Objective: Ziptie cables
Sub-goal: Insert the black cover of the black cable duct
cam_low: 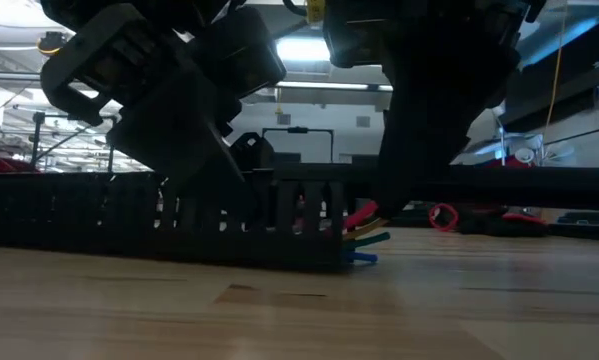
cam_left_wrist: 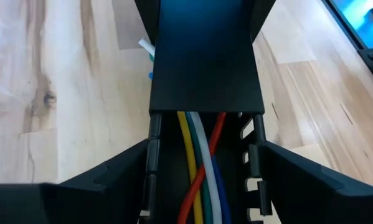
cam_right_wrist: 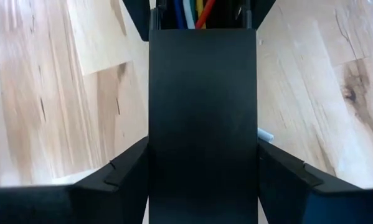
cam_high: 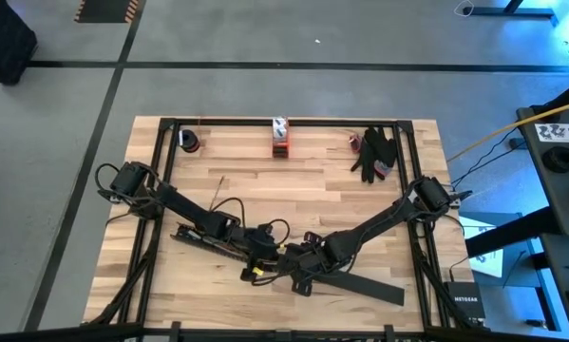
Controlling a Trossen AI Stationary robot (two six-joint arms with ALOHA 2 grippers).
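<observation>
The cables (cam_left_wrist: 202, 168), red, yellow, green, white and blue, lie side by side inside a long black slotted bar (cam_high: 203, 237) that rests on the table. Their ends stick out of the bar's end in the low view (cam_low: 364, 240). A flat black cover strip (cam_right_wrist: 202, 112) lies over part of the bar and runs toward the near right in the high view (cam_high: 360, 283). My left gripper (cam_high: 235, 231) is shut around the bar. My right gripper (cam_high: 298, 258) is shut on the cover strip, close to the left one. My left gripper holds the slotted bar by its two side walls (cam_left_wrist: 154, 155), one finger (cam_left_wrist: 105, 180) outside each wall, across the bar from above. The bar lies on the table with the cables open to view between the fingers. My right gripper pinches the cover strip by its two long edges (cam_right_wrist: 154, 155), one finger (cam_right_wrist: 111, 180) on each side, across the strip. The strip's far end reaches over the bar where the cables (cam_right_wrist: 192, 12) show.
Black gloves (cam_high: 374, 152) lie at the far right, an orange and white object (cam_high: 280, 136) at the far middle, and a small dark red roll (cam_high: 189, 141) at the far left. Black wire loops (cam_high: 232, 204) stick out from the left arm. Black frame rails (cam_high: 161, 171) border the table.
</observation>
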